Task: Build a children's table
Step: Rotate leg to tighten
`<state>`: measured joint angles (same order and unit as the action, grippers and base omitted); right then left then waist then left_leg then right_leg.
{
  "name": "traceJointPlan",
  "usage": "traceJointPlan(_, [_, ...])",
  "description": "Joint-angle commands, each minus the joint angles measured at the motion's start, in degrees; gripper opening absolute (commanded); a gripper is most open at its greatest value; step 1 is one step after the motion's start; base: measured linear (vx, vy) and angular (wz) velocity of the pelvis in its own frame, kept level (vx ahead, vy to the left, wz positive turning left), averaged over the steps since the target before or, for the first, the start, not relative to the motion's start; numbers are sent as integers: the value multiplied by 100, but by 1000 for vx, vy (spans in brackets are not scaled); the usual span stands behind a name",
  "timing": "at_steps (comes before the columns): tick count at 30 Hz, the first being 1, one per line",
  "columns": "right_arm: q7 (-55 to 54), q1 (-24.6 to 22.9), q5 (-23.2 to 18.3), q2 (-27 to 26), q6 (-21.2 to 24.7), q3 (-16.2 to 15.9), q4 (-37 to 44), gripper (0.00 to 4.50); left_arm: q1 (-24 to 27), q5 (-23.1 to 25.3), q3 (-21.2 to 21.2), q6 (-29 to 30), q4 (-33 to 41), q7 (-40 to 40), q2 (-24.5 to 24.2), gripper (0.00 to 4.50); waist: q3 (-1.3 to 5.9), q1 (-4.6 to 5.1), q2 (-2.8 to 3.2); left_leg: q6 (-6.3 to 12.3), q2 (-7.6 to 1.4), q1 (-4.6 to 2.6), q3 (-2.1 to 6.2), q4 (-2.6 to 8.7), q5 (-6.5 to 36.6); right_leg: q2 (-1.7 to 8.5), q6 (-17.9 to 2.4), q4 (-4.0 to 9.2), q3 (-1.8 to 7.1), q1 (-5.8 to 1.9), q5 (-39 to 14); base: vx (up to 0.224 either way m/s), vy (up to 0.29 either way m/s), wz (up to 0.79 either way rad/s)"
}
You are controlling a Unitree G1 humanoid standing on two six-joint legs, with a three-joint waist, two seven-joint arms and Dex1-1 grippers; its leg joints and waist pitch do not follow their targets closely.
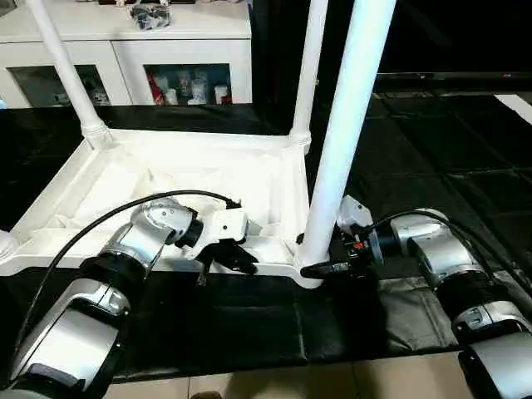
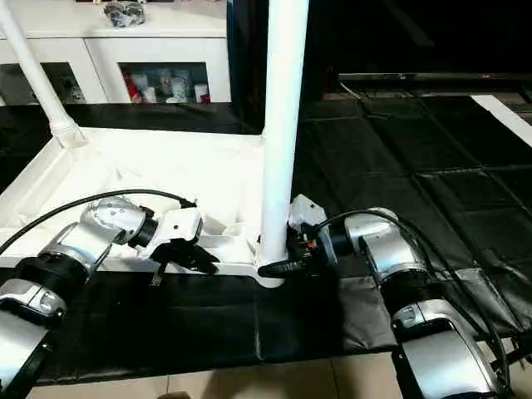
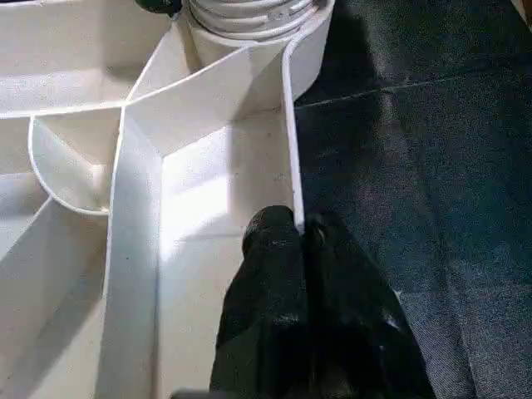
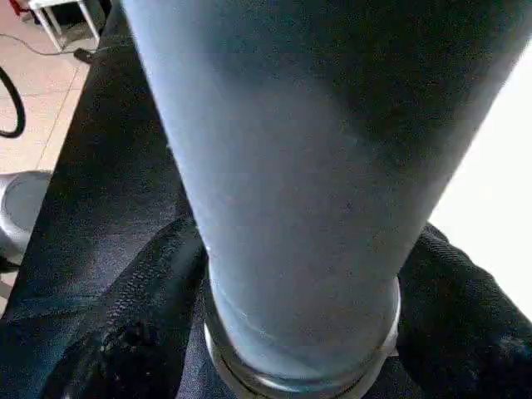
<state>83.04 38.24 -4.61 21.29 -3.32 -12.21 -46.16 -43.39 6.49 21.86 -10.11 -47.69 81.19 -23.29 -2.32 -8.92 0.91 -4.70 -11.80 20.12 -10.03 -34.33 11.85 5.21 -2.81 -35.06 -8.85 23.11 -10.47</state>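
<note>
The children's table lies upside down on a black mat, its ribbed white top (image 1: 166,179) facing up. Three white legs stand upright in its corners: near right (image 1: 349,125), far right (image 1: 309,66) and far left (image 1: 62,58). My left gripper (image 3: 303,237) is shut on the thin front rim of the top, a little left of the near right corner (image 2: 187,253). My right gripper (image 1: 320,268) reaches in from the right. Its black fingers (image 4: 158,291) hug both sides of the near right leg's base, just above its ringed collar (image 4: 299,374).
A white cabinet (image 1: 125,41) with glass doors stands behind the table top. The black mat (image 1: 249,324) spreads out to the right, and pale floor tiles (image 1: 274,386) show at the near edge. A black cable (image 1: 100,220) loops over each forearm.
</note>
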Motion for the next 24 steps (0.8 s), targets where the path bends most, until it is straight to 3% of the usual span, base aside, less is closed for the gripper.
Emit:
traceJointPlan(1, [70,-19,45,10,-44,-79,55,306,-116,244,202,-116,-56,90,-17,0,388,18,-4,422,-235,12,59,364,653,461,-926,408,430,-376,-1093,0,0,0])
traceJointPlan(6, [93,-5,15,-2,33,-62,35,277,-129,246,201,-122,-81,77,-24,0,389,15,-2,423,-240,5,59,365,655,462,-915,412,428,-371,-1124,0,0,0])
traceJointPlan(15, [107,-115,-39,-30,138,-51,102,272,-98,204,141,-14,-91,-16,0,0,381,15,4,410,-240,-1,56,369,707,462,-894,429,428,-367,-1218,0,0,0])
traceJointPlan(19, [-265,-300,-275,-194,425,204,213,272,-48,41,-43,365,-72,-218,103,0,380,6,-2,416,-253,-7,60,373,663,465,-911,422,434,-364,-1162,0,0,0])
traceJointPlan(22, [-1179,-377,-292,-467,662,444,202,272,-129,-58,-265,859,-113,-758,326,0,347,27,-14,289,-232,0,66,397,803,481,-788,482,414,-372,-1663,0,0,0])
traceJointPlan(24, [-1672,-403,-275,-641,733,544,184,272,-175,-105,-358,1139,-93,-1021,471,0,329,76,-12,189,-209,-41,57,403,921,488,-610,568,407,-344,-2177,0,0,0])
